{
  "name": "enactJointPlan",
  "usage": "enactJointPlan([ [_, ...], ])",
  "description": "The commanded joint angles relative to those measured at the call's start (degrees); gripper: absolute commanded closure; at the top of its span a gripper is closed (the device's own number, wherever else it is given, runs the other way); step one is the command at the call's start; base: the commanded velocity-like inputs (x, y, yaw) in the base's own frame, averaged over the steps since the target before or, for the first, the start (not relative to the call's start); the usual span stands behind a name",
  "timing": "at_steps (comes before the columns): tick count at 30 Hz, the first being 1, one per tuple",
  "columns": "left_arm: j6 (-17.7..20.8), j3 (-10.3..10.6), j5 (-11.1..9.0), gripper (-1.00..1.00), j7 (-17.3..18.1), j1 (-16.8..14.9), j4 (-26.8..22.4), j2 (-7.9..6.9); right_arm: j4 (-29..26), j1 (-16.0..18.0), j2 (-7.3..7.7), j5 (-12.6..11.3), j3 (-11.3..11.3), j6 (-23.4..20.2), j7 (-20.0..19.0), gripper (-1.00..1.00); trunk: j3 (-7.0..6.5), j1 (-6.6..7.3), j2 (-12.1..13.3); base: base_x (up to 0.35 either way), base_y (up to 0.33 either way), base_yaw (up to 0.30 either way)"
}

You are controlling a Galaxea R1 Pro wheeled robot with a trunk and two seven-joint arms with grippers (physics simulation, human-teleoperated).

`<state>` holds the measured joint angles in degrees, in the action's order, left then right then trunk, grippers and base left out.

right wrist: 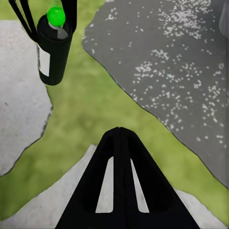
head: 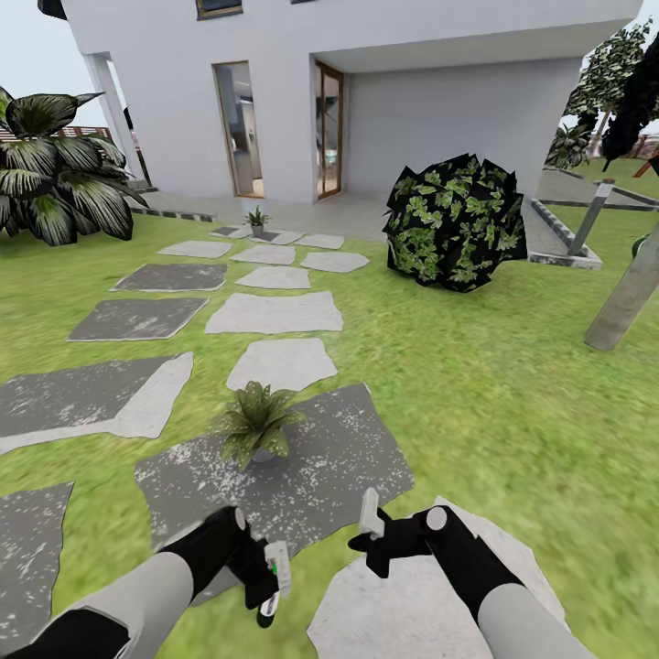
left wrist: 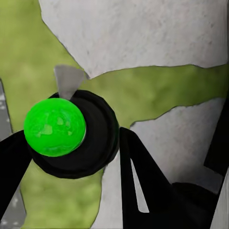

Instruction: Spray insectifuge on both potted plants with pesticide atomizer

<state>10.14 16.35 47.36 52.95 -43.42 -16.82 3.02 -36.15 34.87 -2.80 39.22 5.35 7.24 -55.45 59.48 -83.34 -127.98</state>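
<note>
My left gripper (head: 264,578) is shut on the pesticide atomizer (head: 276,560), a small white and dark green bottle held low over the grass. In the left wrist view the atomizer (left wrist: 55,126) shows a bright green cap on a black body between the black fingers (left wrist: 143,186). The right wrist view has the atomizer (right wrist: 53,47) off to one side. My right gripper (head: 371,529) is shut on nothing, its fingers (right wrist: 120,157) pressed together above grass and stone. One potted plant (head: 256,423) sits on a dark stepping stone just ahead. The other potted plant (head: 256,218) stands far off near the house.
Grey and white stepping stones (head: 273,313) run across the lawn toward a white house (head: 430,101). A big dark bush (head: 455,222) stands at the right, a leaning grey trunk (head: 631,293) at the far right, and a large striped-leaf plant (head: 55,178) at the left.
</note>
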Motion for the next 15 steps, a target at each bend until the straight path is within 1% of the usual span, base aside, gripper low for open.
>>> enactJointPlan([
  [1,0.58,-0.04,0.12,1.0,0.26,0.0,-0.13,0.35,-0.06,0.02,-0.02,0.6,-0.05,0.52,-0.03,1.0,0.05,0.01,-0.02,0.0,0.0,0.0],
  [4,0.94,0.05,0.17,1.0,-0.17,0.0,-0.18,2.2,-0.12,0.06,-0.34,0.6,0.0,0.47,-0.01,1.0,0.05,0.01,-0.02,0.0,0.0,0.0],
  [6,1.34,0.09,0.33,1.0,-0.74,0.0,-0.7,3.1,-0.08,0.1,-1.14,0.66,0.01,0.43,-0.01,1.0,0.05,0.01,-0.02,0.0,0.0,0.0],
  [8,1.92,0.07,0.42,1.0,-1.43,0.0,-1.78,3.4,-0.08,0.11,-1.52,0.68,0.01,0.41,-0.01,1.0,0.05,0.01,-0.02,0.0,0.0,0.0],
  [11,4.48,0.07,0.7,1.0,-3.11,0.0,-2.19,3.77,-0.13,0.11,-1.83,0.69,0.01,0.4,-0.01,1.0,0.05,0.01,-0.02,0.0,0.0,0.0],
  [15,4.81,0.0,0.61,1.0,-3.45,0.0,-2.25,3.92,-0.07,0.11,-2.35,0.69,0.01,0.4,-0.01,1.0,0.05,0.01,-0.02,0.0,0.0,0.0],
])
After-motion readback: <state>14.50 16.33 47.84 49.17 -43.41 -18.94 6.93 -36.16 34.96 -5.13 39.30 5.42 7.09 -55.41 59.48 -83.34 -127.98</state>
